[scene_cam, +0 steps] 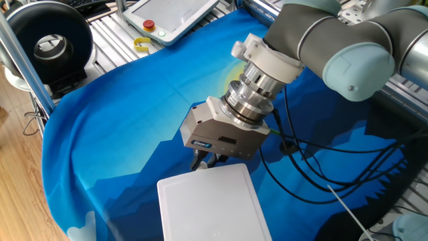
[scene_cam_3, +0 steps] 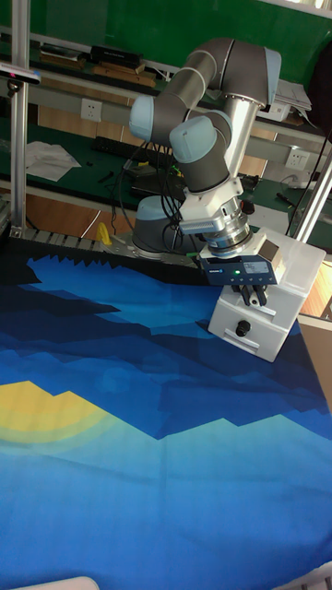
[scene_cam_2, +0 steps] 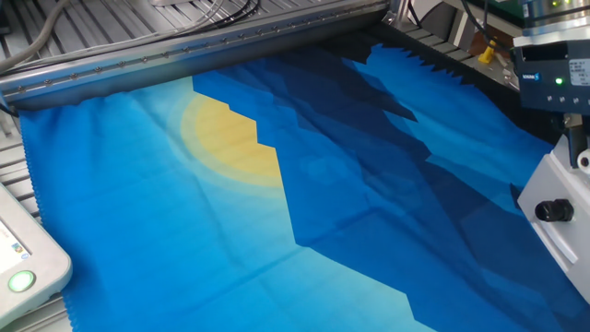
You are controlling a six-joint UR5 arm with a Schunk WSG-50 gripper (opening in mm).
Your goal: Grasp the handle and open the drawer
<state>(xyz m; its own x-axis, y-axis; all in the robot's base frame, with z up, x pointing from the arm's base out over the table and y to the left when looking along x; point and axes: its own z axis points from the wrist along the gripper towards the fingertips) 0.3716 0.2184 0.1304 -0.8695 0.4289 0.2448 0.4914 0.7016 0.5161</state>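
A flat-topped white plastic box (scene_cam: 207, 204) stands on the blue cloth. My gripper (scene_cam: 204, 161) reaches down at its far end. In the tall fixed view the gripper (scene_cam_3: 254, 297) has its two fingers close together against the upper front of the box (scene_cam_3: 281, 272). The handle is hidden between them. Just below the fingers is the drawer front (scene_cam_3: 247, 336), which carries a small dark round knob (scene_cam_3: 243, 327). The other fixed view shows that knob (scene_cam_2: 551, 210) on the white front (scene_cam_2: 564, 235) and one finger (scene_cam_2: 579, 148) above it.
A white pendant (scene_cam: 170, 17) with a red button and a yellow tape dispenser (scene_cam: 142, 45) lie beyond the cloth's far corner. A black round device (scene_cam: 50, 43) stands at the left. Black cables (scene_cam: 314, 177) trail over the cloth to the right of the arm.
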